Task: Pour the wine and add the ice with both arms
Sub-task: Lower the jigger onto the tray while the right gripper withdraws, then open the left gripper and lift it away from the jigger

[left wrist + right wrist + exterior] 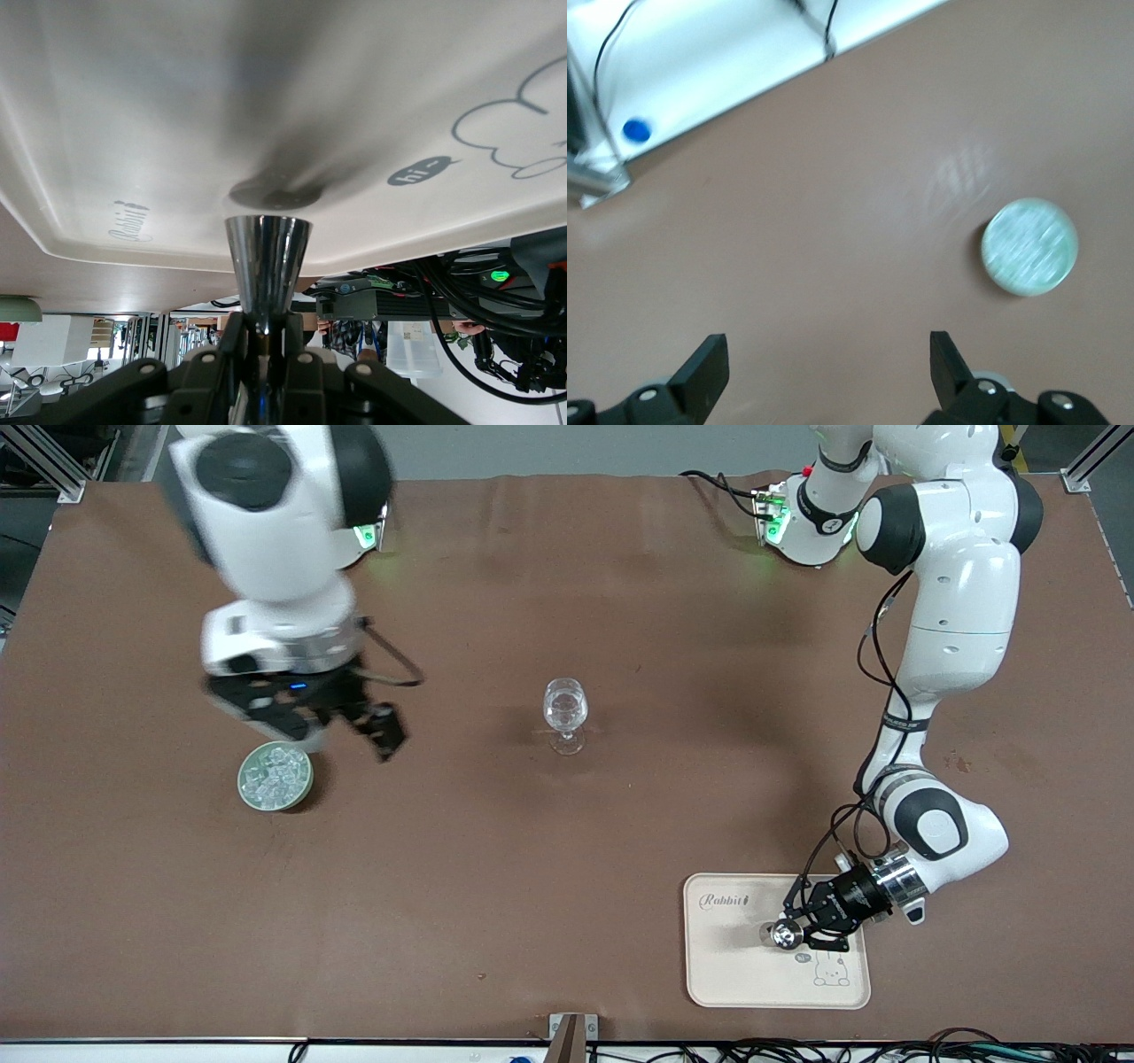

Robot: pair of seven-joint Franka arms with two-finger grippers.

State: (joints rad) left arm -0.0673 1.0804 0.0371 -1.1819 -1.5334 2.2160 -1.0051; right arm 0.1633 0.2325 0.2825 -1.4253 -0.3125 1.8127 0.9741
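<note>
Left gripper (802, 934): low over the cream tray (735, 965) at the left arm's end of the table, pinched tight on a small shiny metal cup (783, 934), a cone-shaped measure. In the left wrist view the fingers (232, 341) clamp its narrow stem while the flared mouth (267, 232) sits close to the tray's surface (133, 106); whether it touches cannot be told.

Right gripper (341, 731): spread wide and empty, high in the air, well above the green bowl (275, 777) and off to its side, with the right arm blurred by motion. The right wrist view shows both fingers (700, 367) apart over bare table, the bowl (1029, 245) well off to one side.

The ice (276, 772), clear cubes, lies heaped in the bowl at the right arm's end. The stemmed glass (565, 713) stands upright mid-table, well apart from both grippers.

Risks, as judged: the polished cone may slip or tilt in its narrow grip and spill short of the glass. The cubes are small and slick, so a wide pinch may close on nothing or knock the bowl. The tall, narrow-footed glass may topple if either arm brushes it.
</note>
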